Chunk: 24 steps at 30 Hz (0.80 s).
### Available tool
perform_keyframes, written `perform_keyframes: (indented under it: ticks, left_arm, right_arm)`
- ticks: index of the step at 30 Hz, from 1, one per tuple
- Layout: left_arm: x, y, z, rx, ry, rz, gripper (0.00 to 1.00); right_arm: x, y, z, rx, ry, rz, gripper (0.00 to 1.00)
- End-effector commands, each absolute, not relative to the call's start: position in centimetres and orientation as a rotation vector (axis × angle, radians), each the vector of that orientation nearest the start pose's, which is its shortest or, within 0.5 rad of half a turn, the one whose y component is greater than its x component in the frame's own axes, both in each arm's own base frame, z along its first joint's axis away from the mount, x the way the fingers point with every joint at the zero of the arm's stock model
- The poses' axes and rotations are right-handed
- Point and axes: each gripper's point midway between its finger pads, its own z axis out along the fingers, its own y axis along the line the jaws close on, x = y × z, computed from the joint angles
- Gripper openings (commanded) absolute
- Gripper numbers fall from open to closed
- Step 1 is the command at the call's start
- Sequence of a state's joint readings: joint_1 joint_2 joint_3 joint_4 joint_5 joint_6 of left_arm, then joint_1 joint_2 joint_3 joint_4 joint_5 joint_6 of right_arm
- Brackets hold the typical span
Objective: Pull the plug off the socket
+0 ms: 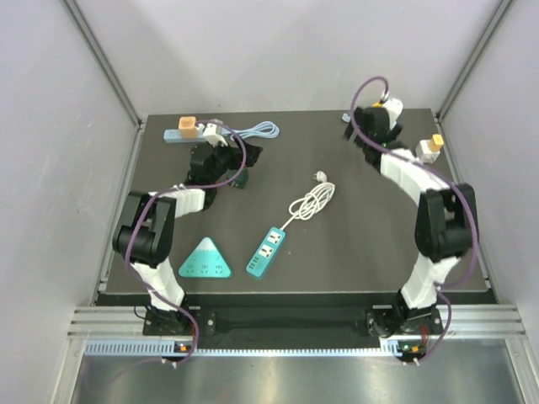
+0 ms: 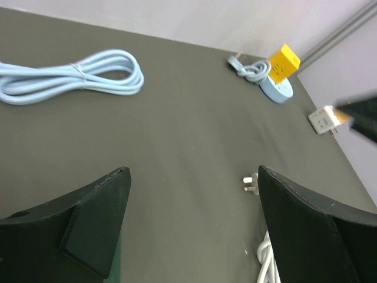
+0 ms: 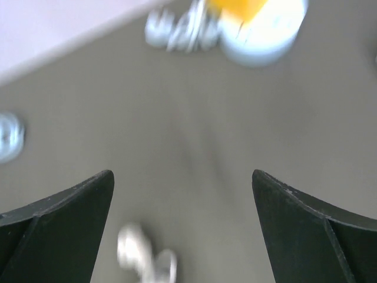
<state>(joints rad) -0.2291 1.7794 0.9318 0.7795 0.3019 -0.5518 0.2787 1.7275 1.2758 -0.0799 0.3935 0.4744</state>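
Note:
A yellow plug [image 2: 284, 61] sits in a round pale-blue socket [image 2: 277, 89] at the back right corner of the dark mat, its blue cord [image 2: 246, 68] coiled beside it. In the blurred right wrist view the same plug [image 3: 235, 7] and socket [image 3: 265, 35] lie ahead of my right gripper [image 3: 181, 174], which is open with nothing between its fingers. A blurred white object [image 3: 138, 253] lies on the mat just below its jaws. My right gripper [image 1: 375, 119] hovers by that corner. At the back left my left gripper [image 1: 242, 162] is open over a dark green block.
A blue power strip [image 1: 175, 135] carrying an orange plug [image 1: 188, 126] and a coiled blue cable [image 1: 257, 130] lie at the back left. A white socket with a yellow plug [image 1: 431, 148], a loose white plug [image 1: 320, 176] with its cord, a teal strip [image 1: 266, 251] and a triangular teal socket [image 1: 206, 260] share the mat.

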Motion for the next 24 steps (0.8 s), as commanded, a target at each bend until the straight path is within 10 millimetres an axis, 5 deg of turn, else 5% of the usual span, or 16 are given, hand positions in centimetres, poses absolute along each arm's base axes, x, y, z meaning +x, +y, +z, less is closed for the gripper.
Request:
perform_keyframes:
  ticks: [1,2,4,5,7,9,16,24]
  left_arm:
    - [49.0,-20.8,19.5,0.043,1.634,-0.897,0.93]
    - [49.1,-21.0,19.3,0.046,1.637,-0.903,0.92]
    - [49.2,-21.6,18.9,0.060,1.643,-0.916,0.92]
    - [49.3,-21.7,18.8,0.062,1.645,-0.919,0.92]
    - [49.3,-22.2,18.8,0.076,1.642,-0.931,0.92]
    - [49.4,-22.7,18.3,0.089,1.650,-0.935,0.92]
    - [50.1,-24.2,17.5,0.119,1.659,-0.960,0.89]
    - [50.4,-24.8,16.9,0.122,1.672,-0.938,0.87]
  right_arm:
    - [55.8,4.6,19.3,0.533,1.893,0.050,1.00]
    - [57.0,3.8,17.3,0.557,1.916,0.014,1.00]
    - [59.3,2.0,18.4,0.581,1.871,-0.007,1.00]
    - [60.3,1.4,16.5,0.576,1.894,-0.018,1.00]
    - [62.2,-0.2,17.2,0.572,1.853,-0.033,0.99]
    - [63.6,-1.3,14.9,0.587,1.876,-0.039,1.00]
    - [67.2,-0.2,13.6,0.561,1.845,0.035,0.95]
    - [68.4,0.9,11.8,0.546,1.836,0.065,0.73]
